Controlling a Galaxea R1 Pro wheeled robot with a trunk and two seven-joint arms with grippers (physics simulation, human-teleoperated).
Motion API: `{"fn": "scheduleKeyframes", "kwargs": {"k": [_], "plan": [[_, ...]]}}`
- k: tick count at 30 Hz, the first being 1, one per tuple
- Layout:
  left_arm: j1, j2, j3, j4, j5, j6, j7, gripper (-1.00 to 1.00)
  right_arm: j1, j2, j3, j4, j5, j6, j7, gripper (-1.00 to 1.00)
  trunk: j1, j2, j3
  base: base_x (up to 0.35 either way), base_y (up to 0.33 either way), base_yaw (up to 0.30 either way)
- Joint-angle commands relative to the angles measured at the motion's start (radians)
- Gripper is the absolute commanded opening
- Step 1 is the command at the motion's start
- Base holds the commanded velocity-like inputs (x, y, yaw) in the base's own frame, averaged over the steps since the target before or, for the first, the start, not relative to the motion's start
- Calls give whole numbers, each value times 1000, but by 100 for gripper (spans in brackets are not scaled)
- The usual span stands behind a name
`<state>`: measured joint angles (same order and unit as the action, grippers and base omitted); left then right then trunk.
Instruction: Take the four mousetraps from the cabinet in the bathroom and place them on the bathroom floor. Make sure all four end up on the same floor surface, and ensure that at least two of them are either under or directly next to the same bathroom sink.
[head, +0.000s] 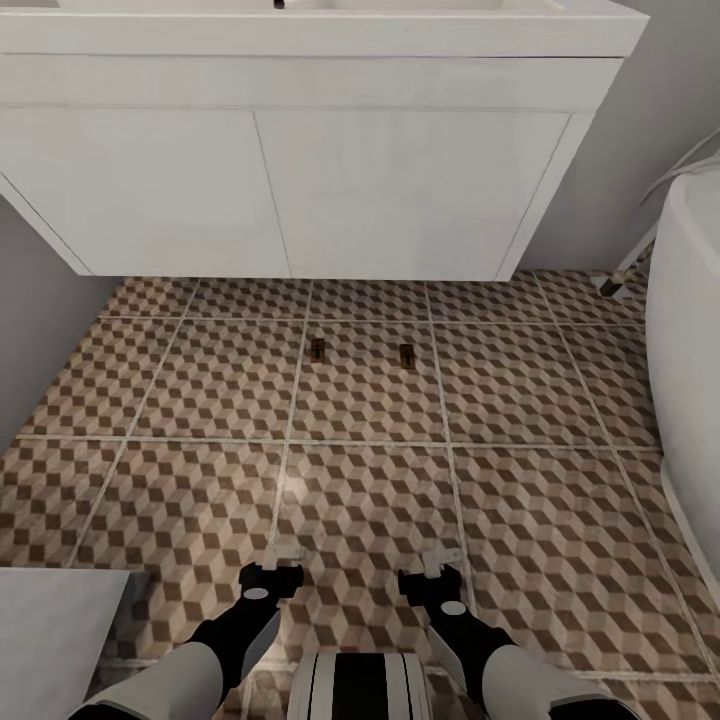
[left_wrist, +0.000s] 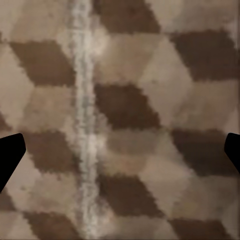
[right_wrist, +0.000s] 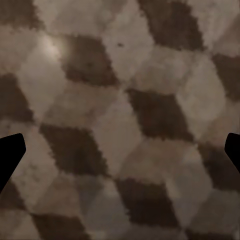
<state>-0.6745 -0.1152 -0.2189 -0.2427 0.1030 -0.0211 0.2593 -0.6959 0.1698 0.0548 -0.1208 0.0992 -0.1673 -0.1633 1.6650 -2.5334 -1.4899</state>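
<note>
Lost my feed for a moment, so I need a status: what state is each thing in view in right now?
Left mousetrap: flat on the bathroom floor, before the vanity.
Right mousetrap: flat on the floor, beside the first, apart.
Vanity doors: closed.
Left gripper: open, empty.
Right gripper: open, empty.

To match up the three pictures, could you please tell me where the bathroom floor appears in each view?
Head view: the bathroom floor spreads from under the white vanity to the picture's bottom.
Left wrist view: it lies behind the dark fingers, crossed by a pale grout line.
Right wrist view: it lies behind the fingers.
Shared landmark: the cube pattern.
</note>
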Motion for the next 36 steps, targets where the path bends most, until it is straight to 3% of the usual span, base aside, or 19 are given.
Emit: {"fn": "scheduleKeyframes", "kwargs": {"k": [1, 11, 36], "plan": [[0, -1, -9, 0, 11, -1, 6, 100, -1, 0, 5, 1, 10, 0, -8, 100, 0, 0, -1, 0, 0, 0], [0, -5, -8, 0, 9, -2, 14, 100, -1, -1, 4, 1, 10, 0, -8, 100, 0, 0, -1, 0, 0, 0], [0, -6, -10, 2, 11, 5, 6, 100, -1, 0, 6, 1, 11, 0, -8, 100, -11, 6, 96, 0, 0, 0]]}}
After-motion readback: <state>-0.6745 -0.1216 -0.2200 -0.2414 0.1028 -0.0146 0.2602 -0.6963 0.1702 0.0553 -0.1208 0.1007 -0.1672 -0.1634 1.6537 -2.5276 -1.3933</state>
